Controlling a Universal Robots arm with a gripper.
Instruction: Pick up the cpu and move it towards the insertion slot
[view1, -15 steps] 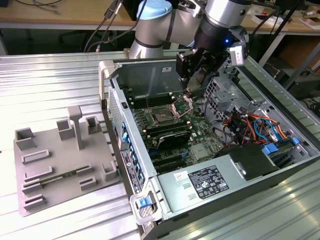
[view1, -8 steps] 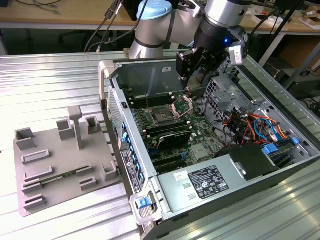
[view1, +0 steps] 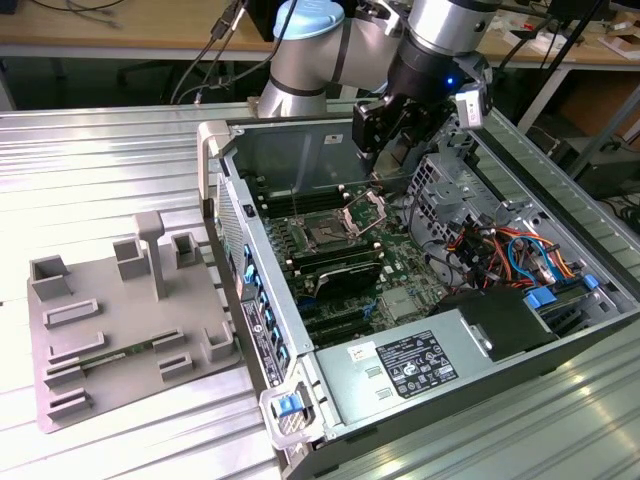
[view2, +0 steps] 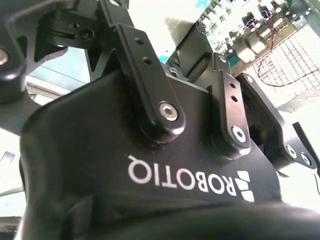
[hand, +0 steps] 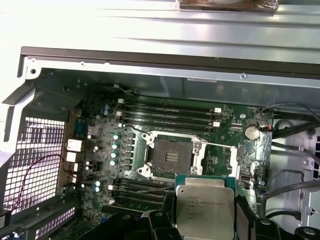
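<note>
In the first wrist view the cpu (hand: 205, 206) is a flat square chip with a dull grey metal top and a thin green rim. It sits between the dark fingers (hand: 166, 207) of my gripper (hand: 205, 215), which is shut on it. The insertion slot (hand: 171, 156) lies just beyond the chip, with a dark centre and its silver frame swung open. In the exterior view my gripper (view1: 384, 140) hangs above the back of the open computer case, up and to the exterior view's right of the insertion slot (view1: 328, 234).
A grey plastic tray (view1: 60, 370) with raised blocks lies on the metal table at the exterior view's left. The case wall (view1: 215, 150) stands between tray and motherboard. Long black memory slots (hand: 167, 112), a power supply (view1: 410, 365) and coloured cables (view1: 510, 250) surround the socket.
</note>
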